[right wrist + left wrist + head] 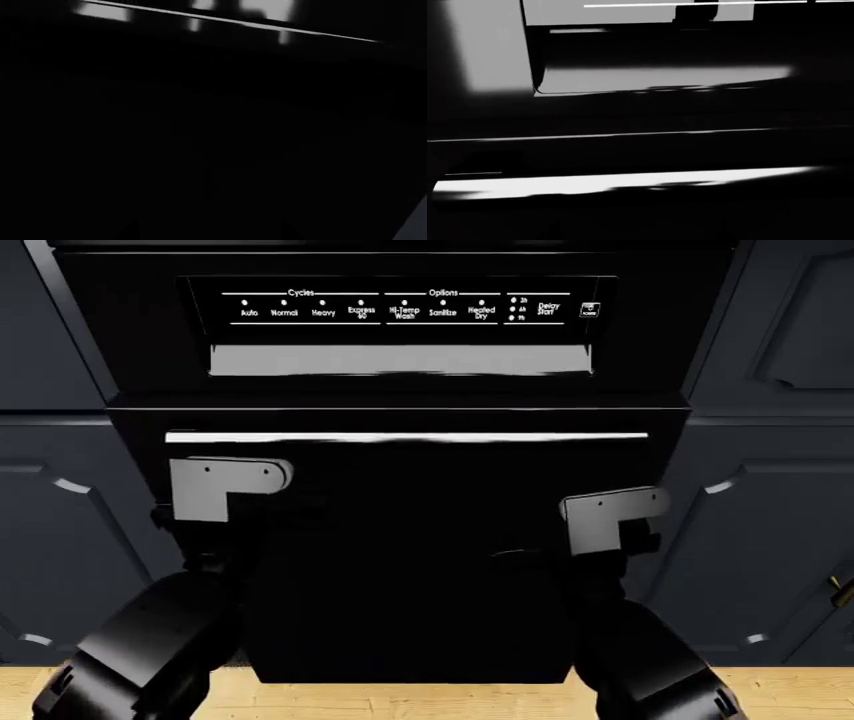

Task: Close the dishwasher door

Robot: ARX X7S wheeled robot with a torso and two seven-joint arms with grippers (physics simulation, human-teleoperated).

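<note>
Both hands reach forward toward the dishwasher door point(400, 570), the left hand point(220, 490) low on the left of the head view and the right hand point(614, 520) low on the right; each shows mainly as a grey angular bracket above a bulky black arm, and the fingertips are lost against the black panel, so I cannot tell whether either hand is spread, clenched or grasping anything, nor whether either touches the door; the left bracket sits slightly higher than the right one.

Directly ahead of the robot, the door is a wide glossy black panel filling the middle of the head view; a long silver bar handle point(407, 437) runs level across it, just above both hands; above the handle lies a control strip point(400, 308) with white lettering, grouped under the headings Cycles and Options, with labels such as Auto, Normal, Heavy, Sanitize and Delay Start; a pale reflection band lies below the lettering.

Dark navy raised-panel cabinet doors point(67, 520) flank the dishwasher on both sides; a strip of light wooden floor point(400, 700) runs along the bottom edge of the head view, beneath the door and between the arms.

From the left wrist camera, only close, glossy black surfaces with blurred white and grey reflections show; from the right wrist camera the picture is almost wholly black, with a thin bright line and a few pale patches near one edge; no fingers can be made out in either.
</note>
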